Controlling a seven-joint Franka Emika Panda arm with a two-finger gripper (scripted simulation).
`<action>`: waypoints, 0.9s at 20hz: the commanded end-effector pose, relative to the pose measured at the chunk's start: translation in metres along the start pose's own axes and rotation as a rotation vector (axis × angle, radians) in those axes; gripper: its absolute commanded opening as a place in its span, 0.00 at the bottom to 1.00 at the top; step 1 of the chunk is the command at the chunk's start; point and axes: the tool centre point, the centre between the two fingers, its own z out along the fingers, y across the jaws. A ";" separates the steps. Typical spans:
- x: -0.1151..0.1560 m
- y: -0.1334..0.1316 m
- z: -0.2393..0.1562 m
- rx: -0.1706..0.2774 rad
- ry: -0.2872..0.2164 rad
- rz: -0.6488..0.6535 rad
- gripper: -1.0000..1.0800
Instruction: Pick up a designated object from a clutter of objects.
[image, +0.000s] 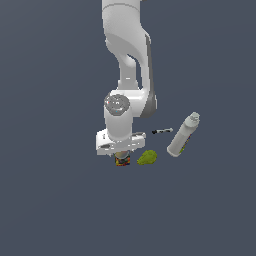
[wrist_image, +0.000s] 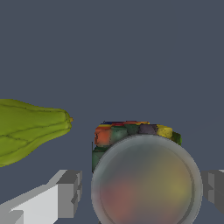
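Wrist view, nearest first: the hand (wrist_image: 142, 192) straddles the small can (wrist_image: 144, 175), one grey finger (wrist_image: 70, 192) on either side of it. A narrow gap shows between the left fingertip and the can's round greyish top, so the hand is open around the can, not clamped on it. The can's label shows red, orange, yellow and dark patches along its far edge. Just beyond and to one side lies the yellow-green pear-like lump (wrist_image: 30, 129), apart from the can.

Exterior view: the white arm (image: 125, 65) comes down from the top of frame, and the hand (image: 121, 152) sits low over the can (image: 122, 160), which stands on the grey desk (image: 50, 200) and is partly hidden under the hand. The lump (image: 147, 157) lies just beside the can, toward the exterior view's right. Farther back, a thin black-and-white stick (image: 162, 131) lies flat. Beyond it to the right, a tall white bottle (image: 183, 134) lies tilted on the desk, well apart from the can.
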 end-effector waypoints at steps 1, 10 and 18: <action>0.000 0.000 0.012 0.000 0.000 0.000 0.96; 0.001 0.000 0.022 0.000 0.000 -0.001 0.00; 0.000 0.001 0.021 -0.001 0.000 -0.001 0.00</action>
